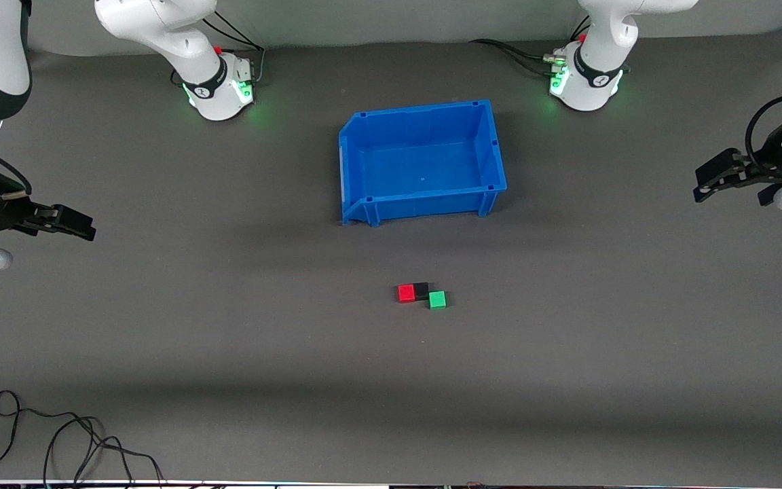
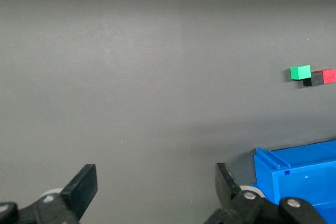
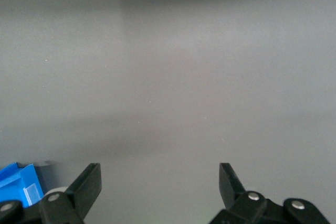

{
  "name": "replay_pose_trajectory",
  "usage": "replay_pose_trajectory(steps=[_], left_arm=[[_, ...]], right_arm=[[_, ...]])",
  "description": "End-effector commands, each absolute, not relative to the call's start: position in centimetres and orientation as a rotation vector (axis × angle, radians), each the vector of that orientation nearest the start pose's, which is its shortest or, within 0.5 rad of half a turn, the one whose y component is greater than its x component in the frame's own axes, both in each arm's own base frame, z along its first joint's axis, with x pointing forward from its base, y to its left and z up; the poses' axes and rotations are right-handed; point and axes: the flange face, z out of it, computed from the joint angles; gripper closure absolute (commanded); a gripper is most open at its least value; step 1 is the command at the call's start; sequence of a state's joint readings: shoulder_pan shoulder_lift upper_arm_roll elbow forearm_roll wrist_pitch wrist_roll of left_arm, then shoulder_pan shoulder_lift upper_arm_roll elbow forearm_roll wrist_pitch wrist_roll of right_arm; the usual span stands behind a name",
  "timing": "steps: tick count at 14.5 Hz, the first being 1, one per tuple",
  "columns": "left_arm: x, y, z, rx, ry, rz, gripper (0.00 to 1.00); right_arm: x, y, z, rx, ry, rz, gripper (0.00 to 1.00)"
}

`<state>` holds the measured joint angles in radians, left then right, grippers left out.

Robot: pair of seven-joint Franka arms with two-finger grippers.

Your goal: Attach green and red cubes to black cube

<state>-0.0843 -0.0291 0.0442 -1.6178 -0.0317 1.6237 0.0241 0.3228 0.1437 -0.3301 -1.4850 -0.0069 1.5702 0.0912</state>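
Note:
The red cube (image 1: pixel 405 293), black cube (image 1: pixel 421 291) and green cube (image 1: pixel 437 299) lie in a row on the grey table, nearer to the front camera than the blue bin. The red cube touches the black one; the green cube touches its corner, set slightly nearer the camera. The left wrist view also shows the green cube (image 2: pixel 300 72), the black cube (image 2: pixel 316 79) and the red cube (image 2: pixel 329 76). My left gripper (image 1: pixel 701 187) is open and empty at the left arm's end of the table. My right gripper (image 1: pixel 87 228) is open and empty at the right arm's end, well apart from the cubes.
The blue bin (image 1: pixel 422 194) stands empty mid-table between the cubes and the arm bases; its corner shows in the left wrist view (image 2: pixel 299 179) and the right wrist view (image 3: pixel 18 184). A black cable (image 1: pixel 58 441) lies near the front edge at the right arm's end.

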Motion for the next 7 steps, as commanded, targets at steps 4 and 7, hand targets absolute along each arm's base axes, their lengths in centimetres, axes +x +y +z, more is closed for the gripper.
replay_pose_trajectory(steps=[4,7], left_arm=[[53.7,-2.3,63.0,-3.151,0.114,-0.017,0.00],[53.4,-2.3,62.7,-3.130,0.113,0.021,0.00]], right_arm=[[58.7,-0.4,58.9,-3.181,0.102,0.060,0.01],[58.3,-1.0,59.5,-3.160,0.101,0.052,0.01]])
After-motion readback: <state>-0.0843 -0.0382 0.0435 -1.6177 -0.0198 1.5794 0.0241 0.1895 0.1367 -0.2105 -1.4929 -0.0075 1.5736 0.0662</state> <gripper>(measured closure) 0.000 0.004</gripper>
